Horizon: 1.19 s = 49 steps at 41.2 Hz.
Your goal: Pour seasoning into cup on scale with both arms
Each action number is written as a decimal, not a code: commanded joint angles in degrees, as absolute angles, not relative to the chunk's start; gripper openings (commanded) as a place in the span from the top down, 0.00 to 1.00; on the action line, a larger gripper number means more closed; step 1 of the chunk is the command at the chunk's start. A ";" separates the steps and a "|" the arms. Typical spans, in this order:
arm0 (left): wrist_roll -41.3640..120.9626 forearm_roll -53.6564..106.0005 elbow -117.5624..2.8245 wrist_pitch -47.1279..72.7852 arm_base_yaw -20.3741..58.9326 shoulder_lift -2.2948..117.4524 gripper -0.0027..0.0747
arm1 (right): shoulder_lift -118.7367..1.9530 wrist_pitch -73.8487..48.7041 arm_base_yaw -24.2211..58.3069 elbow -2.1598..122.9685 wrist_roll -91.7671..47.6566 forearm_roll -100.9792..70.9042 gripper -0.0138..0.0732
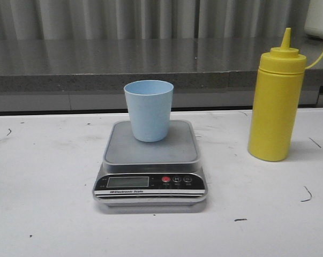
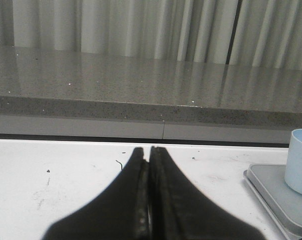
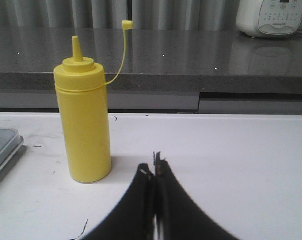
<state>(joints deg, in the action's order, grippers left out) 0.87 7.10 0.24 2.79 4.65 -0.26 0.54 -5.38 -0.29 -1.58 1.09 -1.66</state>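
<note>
A pale blue cup stands upright on the steel platform of the silver-grey scale at the table's middle. The yellow seasoning bottle stands upright to the scale's right, its cap hanging off on a thin strap. Neither arm shows in the front view. The left wrist view has my left gripper shut and empty over the white table, with the cup and scale off to one side. My right gripper is shut and empty too, a short way from the seasoning bottle.
A grey stone ledge runs along the back of the white table, with curtains behind it. A white appliance sits on the ledge at the far right. A corner of the scale shows in the right wrist view.
</note>
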 commanded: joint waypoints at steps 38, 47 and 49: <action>0.46 7.43 1.60 -1.40 0.57 -1.24 0.99 | 1.56 -0.47 -0.26 -1.21 0.77 -1.81 0.98; 0.46 7.43 1.60 -1.40 0.57 -1.24 0.99 | 1.56 -0.47 -0.26 -1.21 0.77 -1.81 0.98; 0.46 7.43 1.60 -1.40 0.57 -1.24 0.99 | 1.56 -0.47 -0.26 -1.21 0.77 -1.81 0.98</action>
